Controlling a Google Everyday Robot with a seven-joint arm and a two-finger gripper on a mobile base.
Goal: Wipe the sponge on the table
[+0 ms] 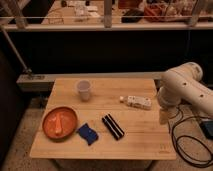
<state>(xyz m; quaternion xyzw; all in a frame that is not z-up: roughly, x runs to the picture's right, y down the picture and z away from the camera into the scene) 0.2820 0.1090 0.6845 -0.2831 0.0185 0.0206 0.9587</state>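
pincer (pixel 163 116) at table (pixel 137 131) edge, sponge (pixel 88 133) apart

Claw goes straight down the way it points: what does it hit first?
Probably the right edge of the table; the claw hangs pointing down just there, far from the sponge. Depth is unclear.

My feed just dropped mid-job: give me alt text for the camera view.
A small bright-blue sponge lies untouched near the front of the light wooden table, between an orange plate and a black white-striped bar. The white robot arm hangs its gripper empty at the table's right edge, far from the sponge.
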